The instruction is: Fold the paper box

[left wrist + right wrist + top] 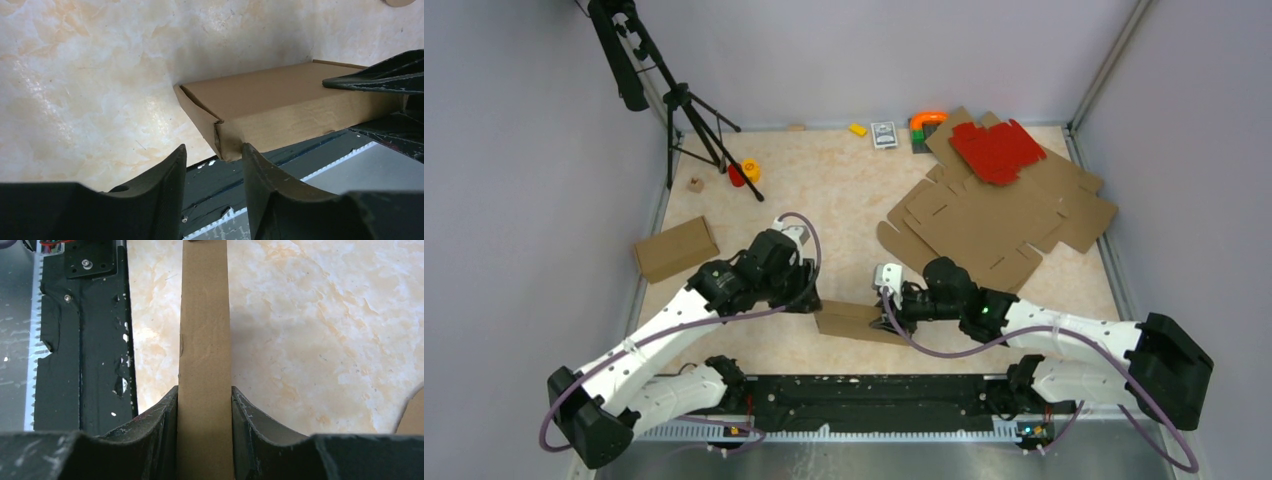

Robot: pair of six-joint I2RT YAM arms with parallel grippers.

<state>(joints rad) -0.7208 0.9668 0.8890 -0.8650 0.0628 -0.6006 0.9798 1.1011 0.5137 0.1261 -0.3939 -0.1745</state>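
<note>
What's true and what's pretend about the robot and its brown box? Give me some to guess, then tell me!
1. The right fingers are squeezing the paper box. True.
2. The left fingers are shut tight on the box. False: they stand apart with nothing between them, and the box's corner is just in front of them.
3. The red sheet lies on top of the flat brown cardboard. True.
4. The paper box between the arms is spread out flat. False: it is folded up into a box shape.
5. Another brown box sits on the table's left side. True.
</note>
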